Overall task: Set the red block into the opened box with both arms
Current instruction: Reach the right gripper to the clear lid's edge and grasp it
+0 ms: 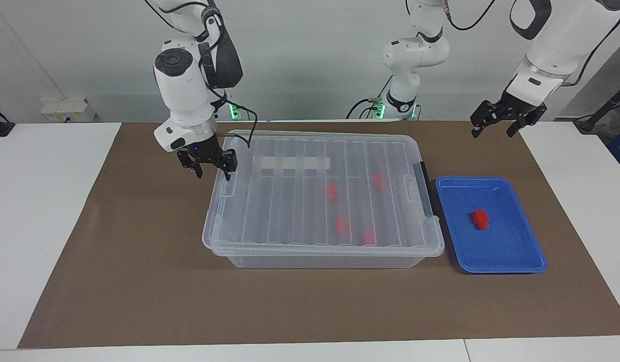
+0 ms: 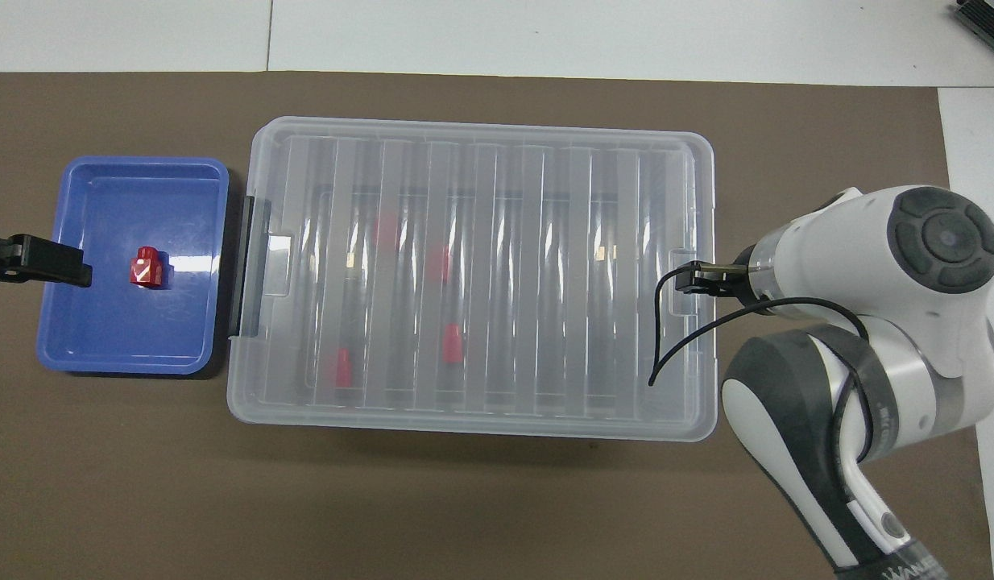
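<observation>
Overhead, left gripper shows only its tip; facing view shows right one open above box [image 1: 320, 193] lid.

A white table [image 1: 48, 211] carries a brown mat [image 1: 139, 281]. On the mat sit the box [image 1: 270, 254], lid shut, and just beside it, toward the left arm's end, a blue tray [image 1: 521, 261].

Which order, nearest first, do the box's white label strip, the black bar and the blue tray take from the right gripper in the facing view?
From the right gripper, open over the box's end latch:
1. White label strip, on the lid beside it.
2. Black bar, at the box's end toward the left arm.
3. Blue tray, past that bar.
</observation>
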